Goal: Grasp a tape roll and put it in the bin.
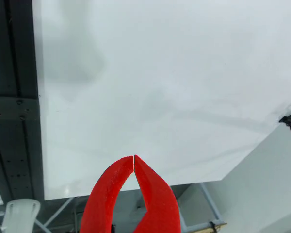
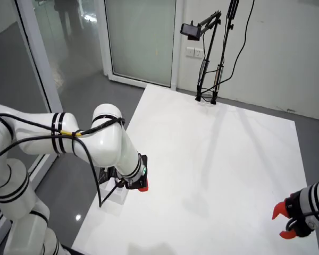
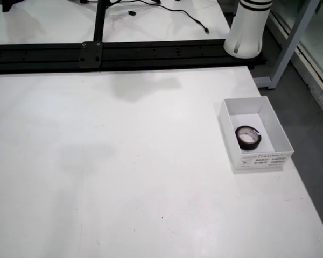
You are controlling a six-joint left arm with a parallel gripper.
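Note:
In the view from above, a black tape roll point(image 3: 248, 138) lies flat inside the white open bin point(image 3: 274, 133) near the table's right edge. No gripper shows in that view. In the view that rides on the gripper, my red gripper point(image 1: 134, 157) is shut, its tips touching with nothing between them, over the white table's edge. From the side, my gripper point(image 2: 142, 187) is raised well clear of the bin point(image 2: 112, 195), which the arm mostly hides. The roll is hidden there.
A second arm's red gripper point(image 2: 285, 222) stays at the table's lower right in the side view. A camera stand point(image 2: 207, 94) is at the far edge. A black rail point(image 3: 124, 54) and the white arm base point(image 3: 247, 29) border the table point(image 3: 124, 161) in the view from above.

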